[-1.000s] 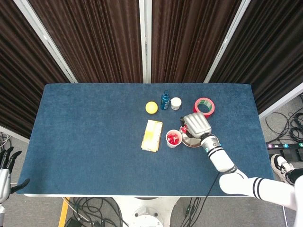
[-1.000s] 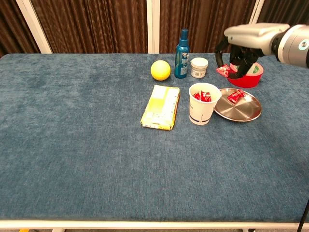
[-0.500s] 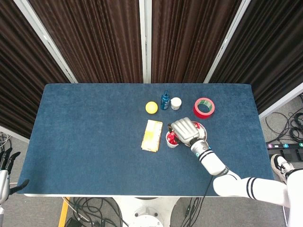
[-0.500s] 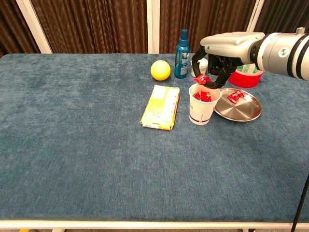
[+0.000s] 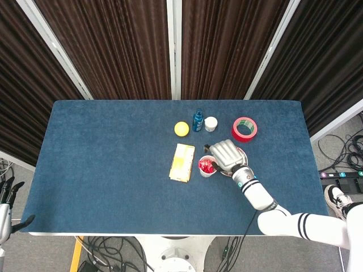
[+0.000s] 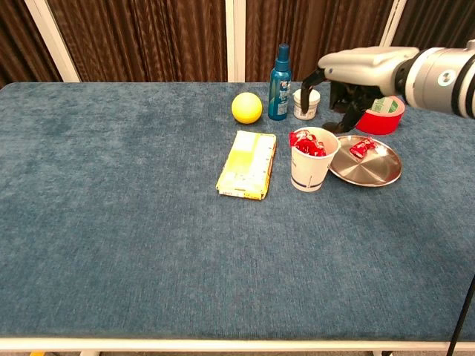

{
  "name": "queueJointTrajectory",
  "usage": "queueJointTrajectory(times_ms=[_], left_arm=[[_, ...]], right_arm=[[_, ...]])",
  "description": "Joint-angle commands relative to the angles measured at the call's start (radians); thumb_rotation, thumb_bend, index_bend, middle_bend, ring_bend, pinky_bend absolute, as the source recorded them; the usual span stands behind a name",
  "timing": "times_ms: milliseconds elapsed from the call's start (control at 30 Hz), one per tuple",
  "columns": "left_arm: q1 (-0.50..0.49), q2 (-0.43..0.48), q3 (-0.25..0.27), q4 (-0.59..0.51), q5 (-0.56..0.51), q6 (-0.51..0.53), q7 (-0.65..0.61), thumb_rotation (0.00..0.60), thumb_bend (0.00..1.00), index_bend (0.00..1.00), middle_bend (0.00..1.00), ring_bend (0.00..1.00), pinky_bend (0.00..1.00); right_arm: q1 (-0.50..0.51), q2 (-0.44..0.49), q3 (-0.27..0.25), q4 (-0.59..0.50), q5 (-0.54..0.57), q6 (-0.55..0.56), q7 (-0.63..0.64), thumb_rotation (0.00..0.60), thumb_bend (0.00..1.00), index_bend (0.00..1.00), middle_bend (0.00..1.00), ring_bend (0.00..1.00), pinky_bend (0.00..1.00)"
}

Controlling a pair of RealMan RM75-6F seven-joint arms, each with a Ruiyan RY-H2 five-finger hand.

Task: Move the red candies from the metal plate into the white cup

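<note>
The right robot hand (image 6: 355,74) hangs above the gap between the white cup (image 6: 312,160) and the metal plate (image 6: 369,169), palm down, its dark fingers (image 6: 346,104) spread and pointing downward with nothing held between them. In the head view the same robot hand (image 5: 228,154) covers part of the plate (image 5: 240,169) and sits just beside the cup (image 5: 207,166).

The cup stands upright on the blue bench (image 6: 133,222), with red candies (image 6: 306,144) heaped in it and showing above the rim. One red candy (image 6: 362,148) lies on the plate, which rests just to the right of the cup.

Left of the cup lies a flat yellow packet (image 6: 248,164). Behind it, near the far edge, stand a yellow ball (image 6: 246,107), a blue spray bottle (image 6: 280,73) and a small white jar (image 6: 306,104). A red roll of tape (image 6: 380,116) lies behind the plate.

The left robot hand (image 5: 8,195) shows at the lower left corner of the head view, off the bench, fingers apart and holding nothing.
</note>
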Motion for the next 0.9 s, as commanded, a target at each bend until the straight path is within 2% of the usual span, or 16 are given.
queueJointTrajectory(times_ms=[33, 100, 167, 433, 900], left_arm=[[0.001, 0.001, 0.001, -0.002, 0.002, 0.002, 0.0, 0.6, 0.0, 0.22, 0.17, 0.09, 0.16], [0.0, -0.001, 0.001, 0.0, 0.002, -0.001, 0.0, 0.6, 0.0, 0.22, 0.17, 0.09, 0.16], [-0.001, -0.001, 0.002, 0.0, 0.005, 0.0, 0.0, 0.6, 0.0, 0.22, 0.17, 0.09, 0.16], [-0.002, 0.002, 0.002, -0.008, 0.006, 0.0, 0.011, 0.6, 0.0, 0.22, 0.17, 0.09, 0.16], [0.0, 0.009, 0.0, -0.021, -0.006, -0.004, 0.024, 0.6, 0.0, 0.22, 0.17, 0.09, 0.16]], right_arm=[[-0.016, 0.02, -0.006, 0.013, 0.018, 0.014, 0.004, 0.6, 0.22, 0.34, 0.93, 0.9, 1.0], [-0.022, 0.021, -0.022, 0.046, 0.049, 0.017, -0.018, 0.6, 0.16, 0.35, 0.93, 0.9, 1.0], [-0.026, 0.008, -0.04, 0.092, 0.085, 0.021, -0.047, 0.6, 0.14, 0.36, 0.93, 0.9, 1.0], [-0.031, -0.071, -0.076, 0.256, 0.16, -0.034, -0.081, 0.6, 0.17, 0.42, 0.93, 0.9, 1.0], [0.018, -0.266, -0.058, 0.552, 0.195, -0.144, -0.112, 0.6, 0.2, 0.43, 0.93, 0.9, 1.0]])
